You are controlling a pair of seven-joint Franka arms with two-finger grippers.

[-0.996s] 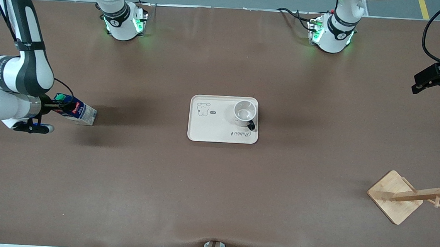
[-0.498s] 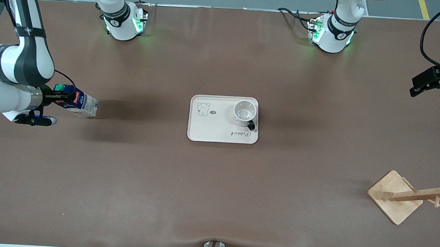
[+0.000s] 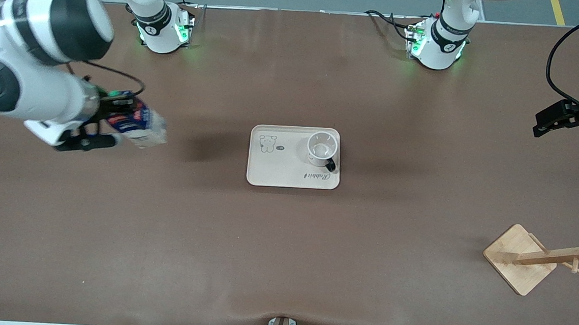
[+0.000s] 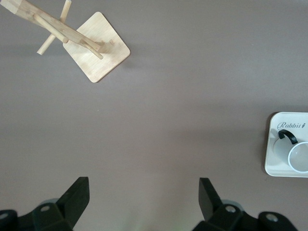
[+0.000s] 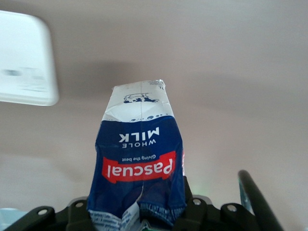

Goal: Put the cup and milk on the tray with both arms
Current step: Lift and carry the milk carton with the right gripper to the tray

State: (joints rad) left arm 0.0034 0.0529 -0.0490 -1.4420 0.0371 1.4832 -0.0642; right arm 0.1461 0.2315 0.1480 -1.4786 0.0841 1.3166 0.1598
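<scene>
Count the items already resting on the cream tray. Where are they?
1: the white mug stands on the tray, at the left arm's end. The milk carton is held in the air by the right gripper.

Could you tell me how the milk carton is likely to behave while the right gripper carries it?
The milk looks creased where the right gripper is shut on its top, so it probably dents easily. Held tilted over the bare table, it may swing or slip. Tall and narrow, it could tip when set down.
</scene>
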